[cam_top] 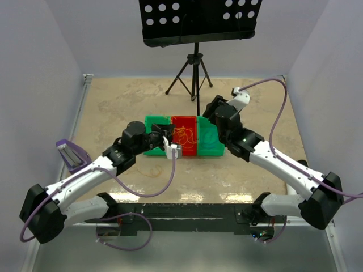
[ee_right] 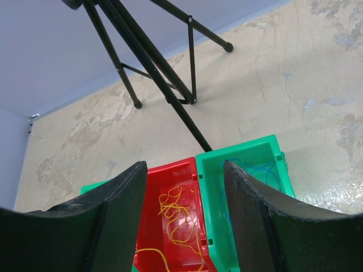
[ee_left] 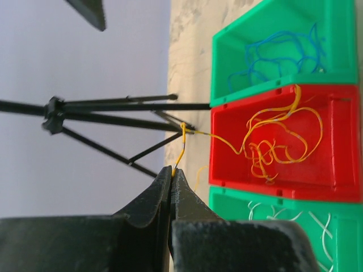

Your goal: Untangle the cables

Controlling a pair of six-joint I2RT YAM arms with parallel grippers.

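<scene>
yellow cable (ee_left: pixel 183 135) is pinched in my left pincer (ee_left: pixel 172 171), clenched on one strand that runs from the tips over the rim into the red bin (ee_left: pixel 340 161), where the rest lies tangled. my right pincer (ee_right: pixel 182 167) hangs released above the bins, holding nothing. blue cable (ee_left: pixel 283 54) lies in one green bin (ee_left: pixel 227 62), white cable (ee_left: pixel 317 226) in the other green bin (ee_left: pixel 255 195). the bins sit touching on the desk (cam_top: pixel 113 102), near a black tripod (cam_top: pixel 195 71).
</scene>
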